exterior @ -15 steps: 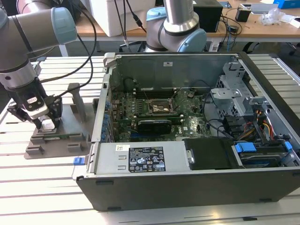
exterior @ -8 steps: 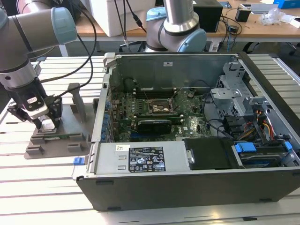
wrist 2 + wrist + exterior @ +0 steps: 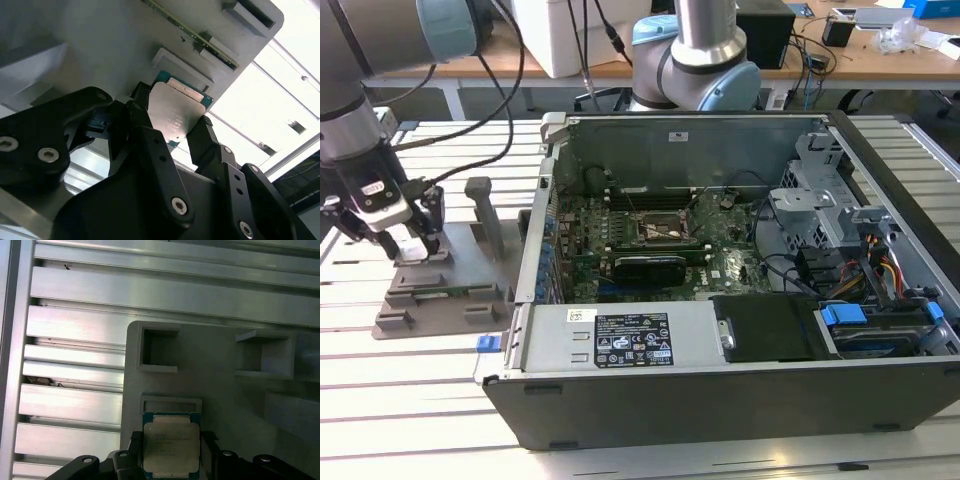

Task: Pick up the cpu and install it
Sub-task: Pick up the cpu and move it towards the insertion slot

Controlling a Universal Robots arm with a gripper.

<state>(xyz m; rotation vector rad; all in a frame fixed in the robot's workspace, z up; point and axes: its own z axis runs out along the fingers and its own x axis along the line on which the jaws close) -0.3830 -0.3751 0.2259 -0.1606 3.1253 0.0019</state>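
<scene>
In the exterior view you find the gripper low over the grey fixture on the slatted table. It is on the exterior view's left, well apart from the open computer case and the socket on its board.

In the second wrist view the cpu shows its pale metal top between the two black fingers. The jaws are closed against its opposite edges.

In the first wrist view the cpu sits clamped just beside a shallow rectangular frame on the fixture. You cannot tell whether the chip is resting on the fixture or raised off it.
</scene>
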